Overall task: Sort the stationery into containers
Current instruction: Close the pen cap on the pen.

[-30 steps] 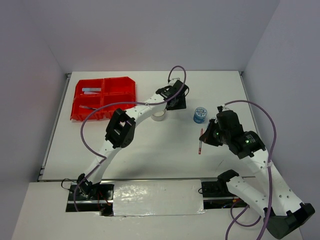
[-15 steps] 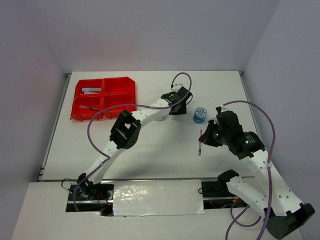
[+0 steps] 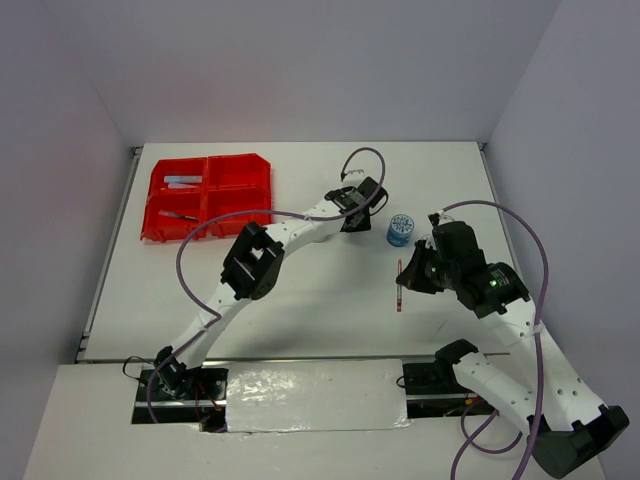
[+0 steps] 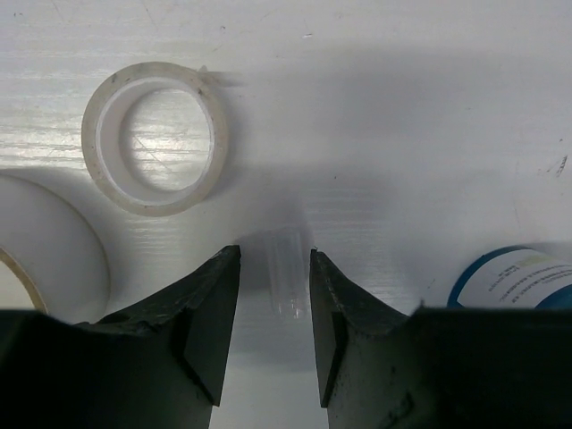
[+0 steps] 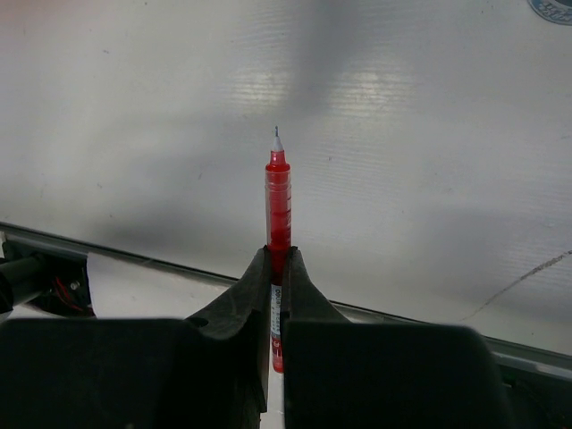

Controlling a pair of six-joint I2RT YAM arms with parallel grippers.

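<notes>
Left gripper (image 4: 274,261) has its jaws apart, straddling a short clear stick (image 4: 288,281) lying left of the blue-white tub (image 4: 511,279), likely lining up a pinch. Right gripper (image 5: 277,259) is clamped on a red pen (image 5: 278,192) just nearside of the tub, probably for carrying to the red bin (image 3: 208,195), well left of the tub.

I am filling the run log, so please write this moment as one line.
left claw: open, small clear piece between fingers, clear tape ring nearby | right claw: shut on red pen | blue-white tub: on table

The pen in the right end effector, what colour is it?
Red pen, clearest in the right wrist view.
</notes>
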